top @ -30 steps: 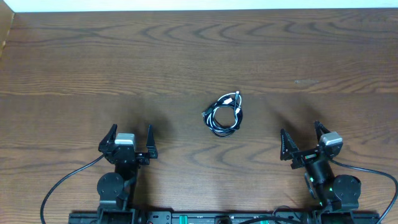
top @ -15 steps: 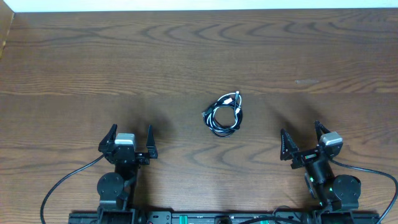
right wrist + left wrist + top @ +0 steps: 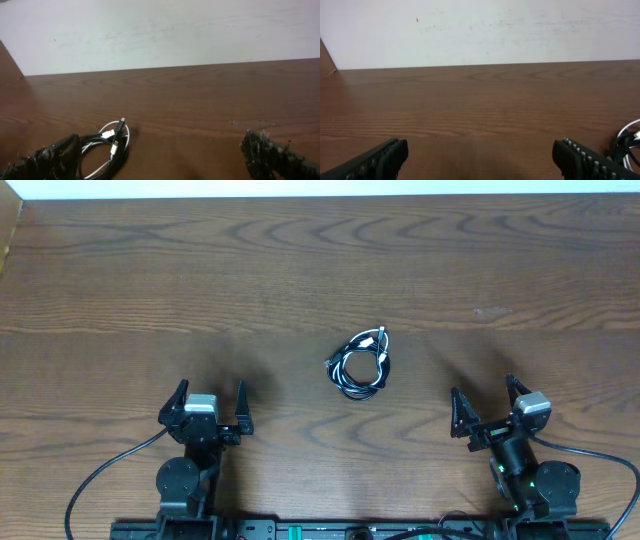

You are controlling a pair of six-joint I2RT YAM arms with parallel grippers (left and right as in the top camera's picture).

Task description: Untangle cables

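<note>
No untangling done yet. The thin black cables [image 3: 361, 363], coiled in one small knot with white-tipped plug ends, lie mid-way across the dark brown wooden table [image 3: 300, 270], between the two arms and slightly ahead of both.

The left fingers [image 3: 242, 410] are spread wide and hold nothing. The right fingers [image 3: 458, 415] are also wide and empty. In the right wrist view the coil sits low-left, near one finger. In the left wrist view only its edge shows at far right.

As we read it, the step in hand is to reach in for a first grip. Our suggestions:
- Pin one side of the coil with one arm.
- Take a plug end with the other; the white tips at the coil's far side look like free ends.
- The cords are far thinner than the fingers, so we go low to the table and close fully.
- Grab one strand, not the whole loop, or we just drag the knot.
- Pull slowly, outward and low. The bundle looks light and will probably slide.
</note>
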